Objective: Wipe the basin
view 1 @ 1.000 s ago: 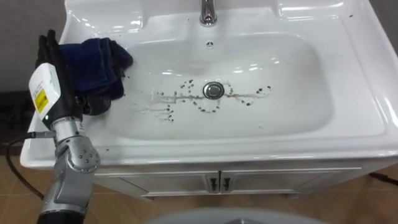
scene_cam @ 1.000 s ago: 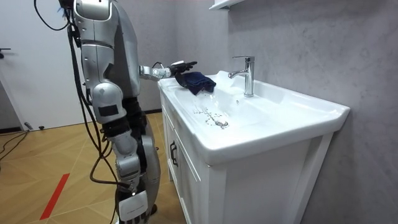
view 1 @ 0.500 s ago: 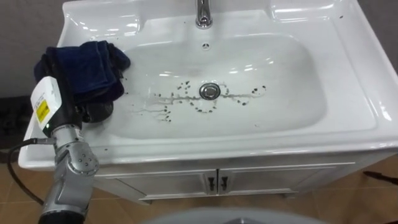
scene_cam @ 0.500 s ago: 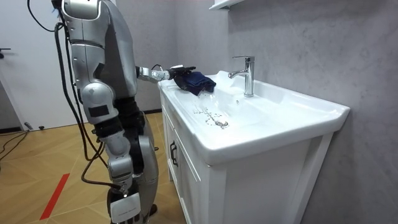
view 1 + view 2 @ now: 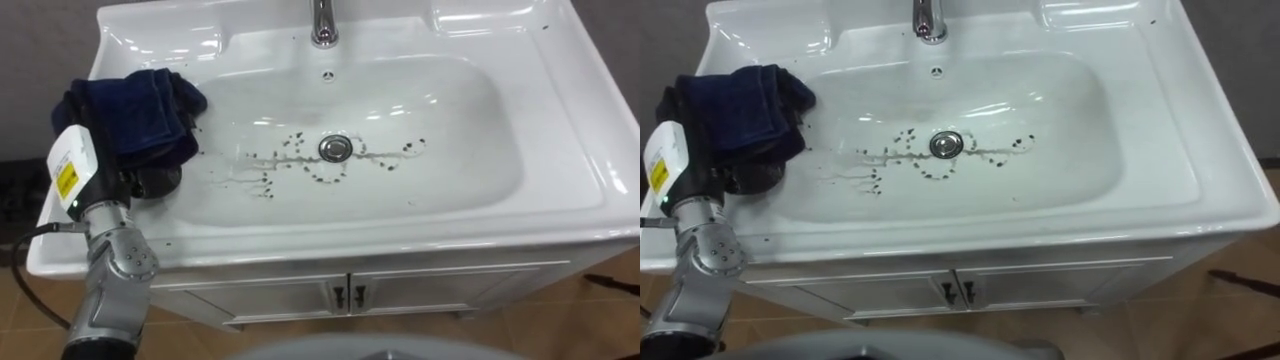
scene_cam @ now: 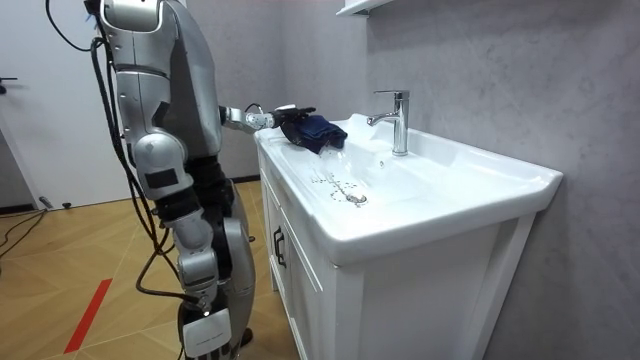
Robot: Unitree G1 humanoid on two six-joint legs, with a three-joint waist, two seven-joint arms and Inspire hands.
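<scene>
Left eye view puts our left robot hand (image 5: 150, 178) under the dark blue cloth (image 5: 135, 115) at the left rim of the basin (image 5: 570, 120); we cannot tell whether it grasps the cloth. Wiping seems about to begin. Next, we judge, the cloth must sweep down across the dark specks (image 5: 290, 160) around the drain (image 5: 335, 148).

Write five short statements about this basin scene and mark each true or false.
1. The dark blue cloth sits at the left side of the basin. True.
2. The cloth covers the drain. False: the drain is bare, well apart from it.
3. Dark specks lie around the drain. True.
4. The faucet stands on the basin's near edge. False: it is at the far rim.
5. The left hand is at the cloth. True.
</scene>
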